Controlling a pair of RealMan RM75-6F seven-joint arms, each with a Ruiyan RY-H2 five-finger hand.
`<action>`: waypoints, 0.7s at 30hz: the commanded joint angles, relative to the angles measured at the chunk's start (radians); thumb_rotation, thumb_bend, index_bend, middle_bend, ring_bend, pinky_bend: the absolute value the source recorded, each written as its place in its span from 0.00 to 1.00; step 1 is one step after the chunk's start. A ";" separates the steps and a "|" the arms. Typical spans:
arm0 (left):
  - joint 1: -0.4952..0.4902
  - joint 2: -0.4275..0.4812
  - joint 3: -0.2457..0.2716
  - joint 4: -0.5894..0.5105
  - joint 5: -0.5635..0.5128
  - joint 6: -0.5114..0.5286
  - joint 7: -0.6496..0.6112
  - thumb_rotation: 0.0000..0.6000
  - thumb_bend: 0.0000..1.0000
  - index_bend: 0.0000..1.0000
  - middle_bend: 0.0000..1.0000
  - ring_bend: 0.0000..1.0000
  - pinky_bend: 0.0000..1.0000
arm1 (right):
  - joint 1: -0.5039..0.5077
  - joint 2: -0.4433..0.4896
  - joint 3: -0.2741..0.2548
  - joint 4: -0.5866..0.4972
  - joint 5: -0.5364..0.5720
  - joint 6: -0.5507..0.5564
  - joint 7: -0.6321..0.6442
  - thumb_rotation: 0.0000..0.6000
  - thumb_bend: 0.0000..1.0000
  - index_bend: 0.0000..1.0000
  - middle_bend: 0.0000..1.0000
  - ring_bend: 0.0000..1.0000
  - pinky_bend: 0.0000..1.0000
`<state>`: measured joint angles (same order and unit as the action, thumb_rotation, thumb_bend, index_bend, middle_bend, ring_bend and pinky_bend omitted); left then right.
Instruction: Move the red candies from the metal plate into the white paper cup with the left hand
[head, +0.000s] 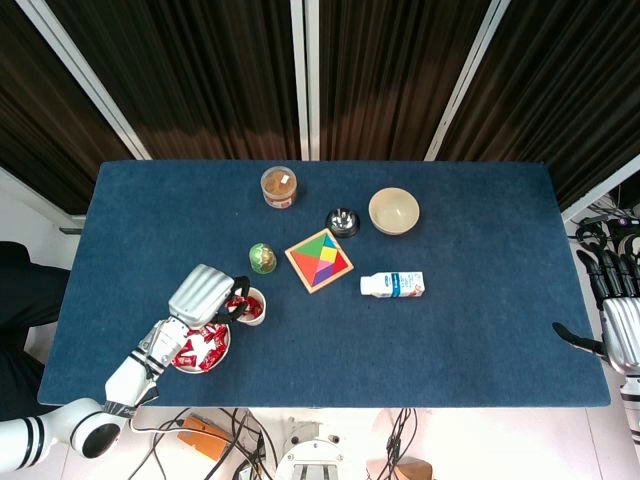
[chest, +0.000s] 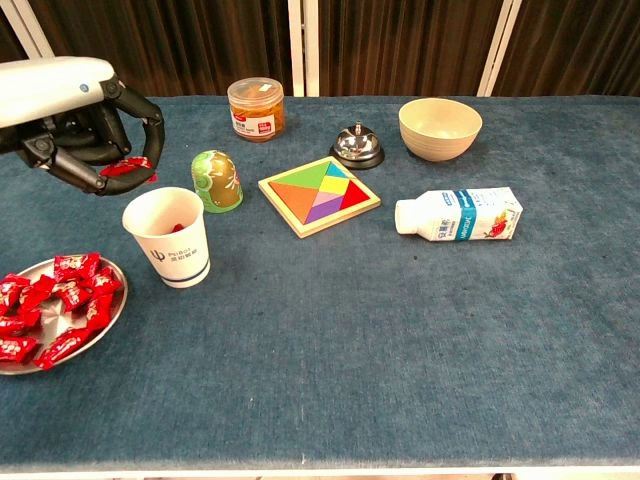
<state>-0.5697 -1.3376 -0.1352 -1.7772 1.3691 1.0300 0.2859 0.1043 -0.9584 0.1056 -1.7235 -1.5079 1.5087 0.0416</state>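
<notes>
My left hand (chest: 75, 120) (head: 205, 295) hovers just above and to the left of the white paper cup (chest: 168, 238) (head: 250, 305), pinching a red candy (chest: 127, 166) between thumb and finger. The cup stands upright with red candy inside. The metal plate (chest: 105, 318) (head: 180, 366) lies to the cup's left near the front edge, holding several red candies (chest: 60, 300) (head: 198, 347). My right hand (head: 620, 320) is at the far right edge of the table, off the cloth, fingers apart and holding nothing.
A green egg-shaped toy (chest: 216, 181) stands right behind the cup. Further right are a tangram puzzle (chest: 318, 195), a bell (chest: 357, 145), a beige bowl (chest: 440, 128), a lying milk carton (chest: 458, 215) and a jar (chest: 255, 109) at the back.
</notes>
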 joint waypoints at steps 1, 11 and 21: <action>-0.018 -0.020 -0.004 0.004 -0.036 -0.019 0.029 1.00 0.32 0.58 0.94 0.96 0.95 | -0.001 -0.001 0.001 0.003 0.002 0.000 0.003 1.00 0.24 0.00 0.03 0.00 0.06; -0.037 -0.054 0.007 0.020 -0.090 -0.012 0.099 1.00 0.22 0.47 0.94 0.96 0.95 | 0.002 -0.004 0.001 0.008 0.004 -0.007 0.006 1.00 0.24 0.00 0.03 0.00 0.06; 0.039 0.010 0.028 -0.041 -0.051 0.137 0.088 1.00 0.19 0.39 0.94 0.95 0.95 | 0.003 0.000 0.004 0.004 -0.001 -0.005 0.004 1.00 0.24 0.00 0.03 0.00 0.06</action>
<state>-0.5592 -1.3546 -0.1160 -1.7975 1.2985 1.1290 0.3944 0.1072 -0.9590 0.1089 -1.7193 -1.5081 1.5038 0.0459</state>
